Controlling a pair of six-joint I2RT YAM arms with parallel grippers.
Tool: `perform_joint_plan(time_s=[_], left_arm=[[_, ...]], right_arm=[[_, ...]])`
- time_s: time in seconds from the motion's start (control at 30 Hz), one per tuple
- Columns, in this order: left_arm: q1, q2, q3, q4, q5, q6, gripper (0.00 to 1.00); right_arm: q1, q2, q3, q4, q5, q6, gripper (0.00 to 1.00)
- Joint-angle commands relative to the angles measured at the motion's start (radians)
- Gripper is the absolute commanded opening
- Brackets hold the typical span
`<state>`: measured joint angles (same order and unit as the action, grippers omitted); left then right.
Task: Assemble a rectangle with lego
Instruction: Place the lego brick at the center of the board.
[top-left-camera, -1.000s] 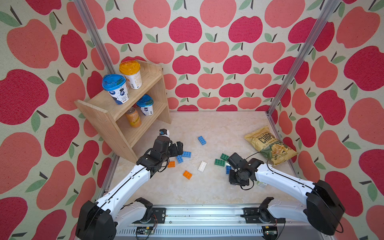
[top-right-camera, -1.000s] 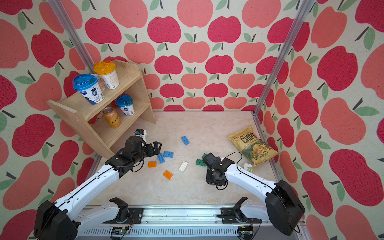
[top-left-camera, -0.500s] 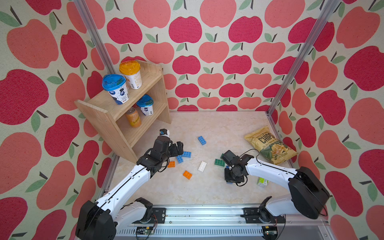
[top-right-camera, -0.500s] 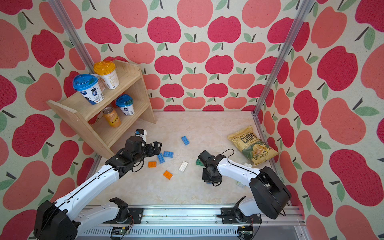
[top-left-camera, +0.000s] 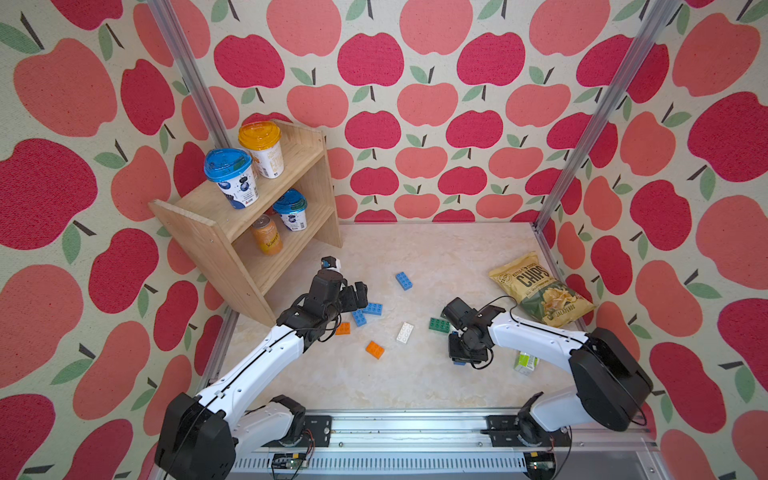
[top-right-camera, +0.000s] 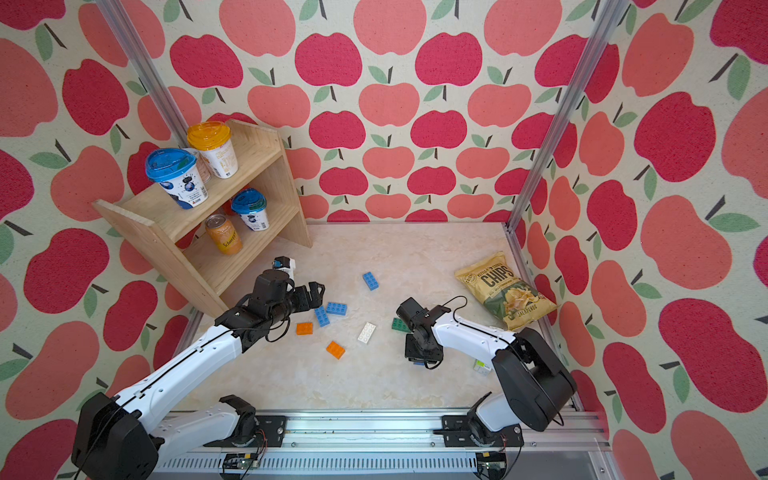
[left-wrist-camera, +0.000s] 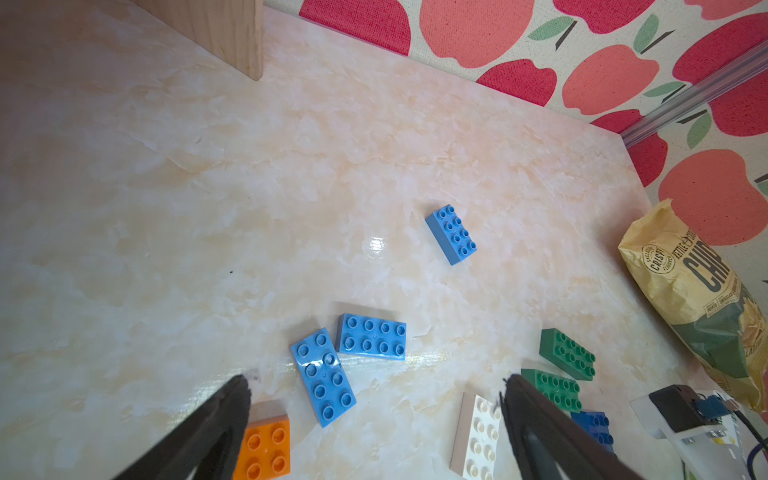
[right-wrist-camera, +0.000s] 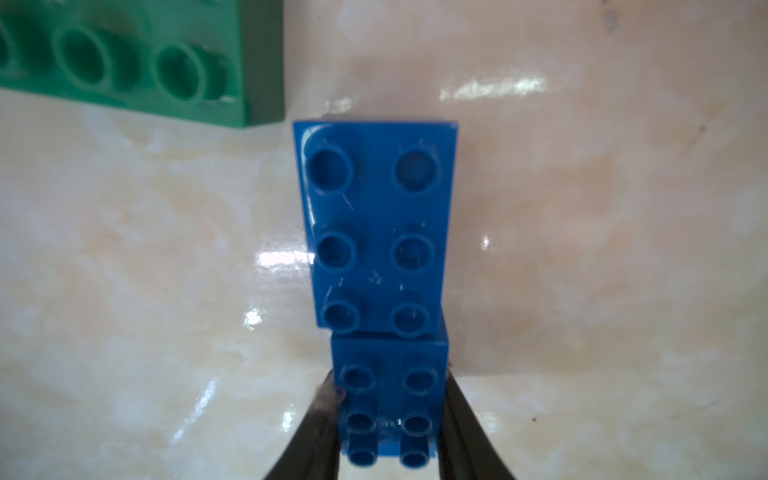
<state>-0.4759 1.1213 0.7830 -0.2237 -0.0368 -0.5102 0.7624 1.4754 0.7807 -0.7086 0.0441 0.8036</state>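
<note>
A wooden shelf stands at the far left of the marbled table, against apple-patterned walls. Its top board bears a blue-lidded cup and, just behind, an orange-lidded cup; the lower board, a smaller blue-lidded cup beside an orange can. A chips bag lies flat at the right edge; nearer lies a small green-and-white carton
</note>
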Motion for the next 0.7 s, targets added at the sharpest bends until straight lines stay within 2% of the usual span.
perform_joint_plan(time_s=[0.0,0.67], left_arm=[[-0.004,0.005,0.028,0.007,-0.011,-0.006,0.97],[-0.004,0.007,0.027,0.006,-0.012,-0.006,0.97]], right_arm=[[-0.009,0.045,0.007,0.005,0.016,-0.031,0.27],[-0.012,0.092,0.017,-0.017,0.060,-0.016,0.33]])
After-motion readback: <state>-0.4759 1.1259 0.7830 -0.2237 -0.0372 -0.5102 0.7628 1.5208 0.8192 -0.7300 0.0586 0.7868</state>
